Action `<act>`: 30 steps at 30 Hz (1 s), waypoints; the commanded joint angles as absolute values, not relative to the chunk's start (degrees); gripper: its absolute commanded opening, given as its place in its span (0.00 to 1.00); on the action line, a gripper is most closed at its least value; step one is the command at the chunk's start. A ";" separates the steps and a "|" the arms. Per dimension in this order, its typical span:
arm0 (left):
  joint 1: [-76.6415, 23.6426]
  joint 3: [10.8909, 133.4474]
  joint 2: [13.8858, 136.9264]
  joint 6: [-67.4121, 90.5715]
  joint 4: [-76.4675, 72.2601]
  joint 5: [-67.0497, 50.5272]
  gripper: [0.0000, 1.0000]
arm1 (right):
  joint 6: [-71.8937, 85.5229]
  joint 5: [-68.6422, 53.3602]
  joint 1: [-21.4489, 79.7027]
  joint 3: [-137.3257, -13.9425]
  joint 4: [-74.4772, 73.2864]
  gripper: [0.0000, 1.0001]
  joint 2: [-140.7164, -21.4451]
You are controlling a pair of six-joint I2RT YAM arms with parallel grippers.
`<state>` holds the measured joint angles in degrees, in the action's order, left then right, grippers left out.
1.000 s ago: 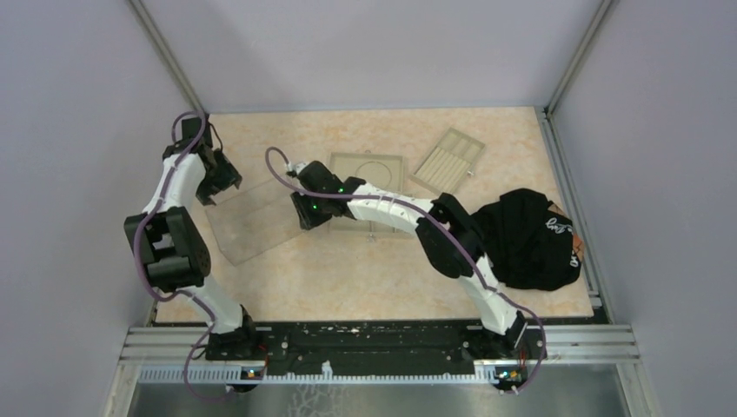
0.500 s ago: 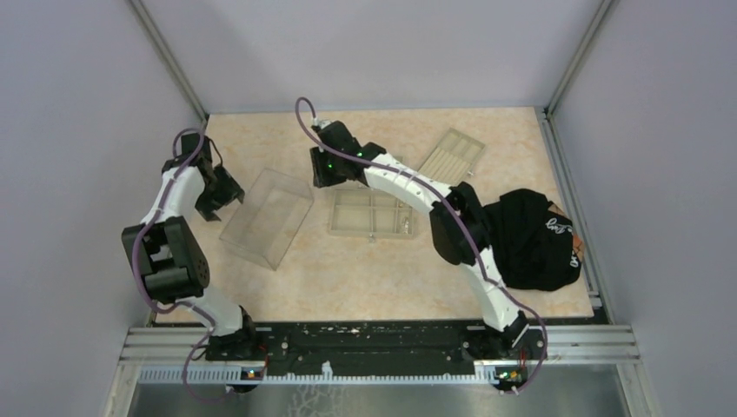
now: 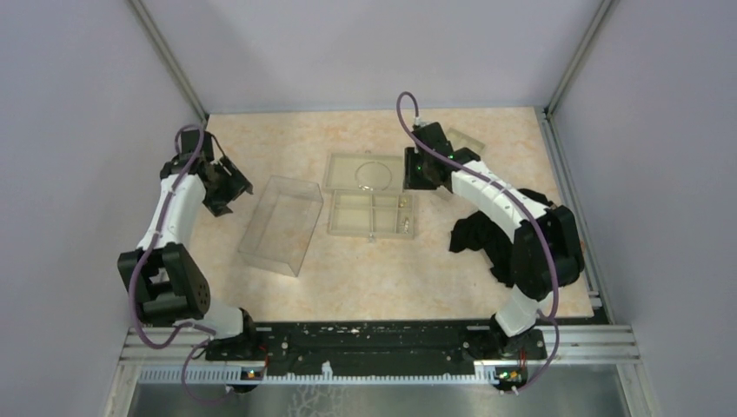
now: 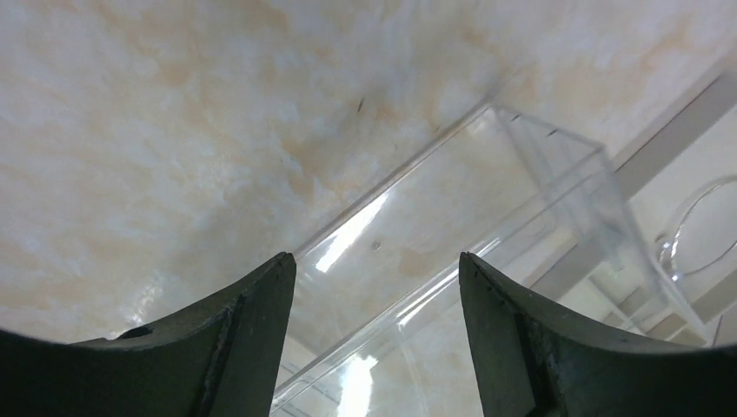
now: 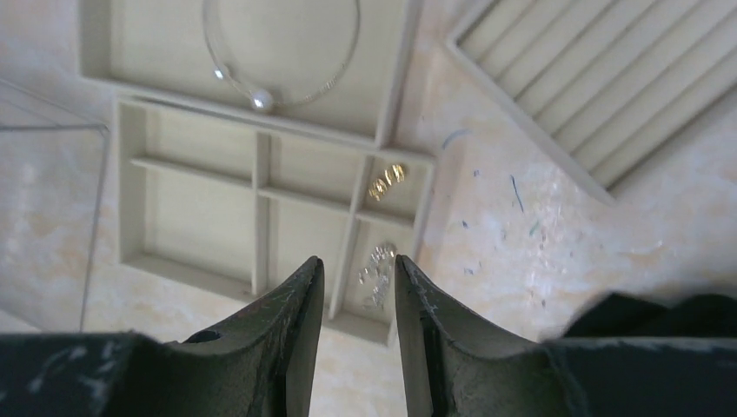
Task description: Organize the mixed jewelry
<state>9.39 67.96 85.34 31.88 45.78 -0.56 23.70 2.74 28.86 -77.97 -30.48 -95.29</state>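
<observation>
A thin silver hoop [image 3: 375,174] with one bead lies in the large top compartment of the beige tray [image 3: 335,228]. In the right wrist view the hoop [image 5: 259,102] sits at the top. Gold bits [image 5: 387,181] and silver bits [image 5: 375,265] lie in the tray's two right-hand small compartments. My right gripper [image 3: 413,178] hovers high over the tray's right edge. In its own view the right gripper [image 5: 359,265] is narrowly open and empty. My left gripper [image 3: 233,193] is wide open and empty left of the clear lid. In its own view the left gripper [image 4: 375,256] faces that lid.
A clear plastic lid [image 3: 282,224] lies left of the tray and fills the left wrist view [image 4: 452,217]. A slotted beige tray [image 5: 591,78] lies at the back right. A black cloth [image 3: 504,234] lies at the right, partly under my right arm.
My right arm has swung from the tray's left side across to its right edge, uncovering the tray. The clear lid has shifted slightly right. The left gripper has barely moved.
</observation>
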 commanded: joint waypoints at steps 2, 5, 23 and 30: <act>1.68 80.36 82.03 29.28 46.39 11.41 0.77 | 29.13 0.68 31.02 -77.51 -34.71 0.36 -93.22; -4.99 84.46 82.73 28.04 46.83 13.93 0.78 | 35.87 3.60 35.41 -78.18 -34.24 0.38 -94.89; -9.84 88.11 79.88 27.71 45.96 16.28 0.83 | 29.90 6.49 48.78 -89.41 -28.27 0.41 -112.91; -9.84 87.05 79.53 28.37 46.25 16.54 0.84 | 29.62 -1.99 48.86 -95.66 -27.75 0.41 -121.31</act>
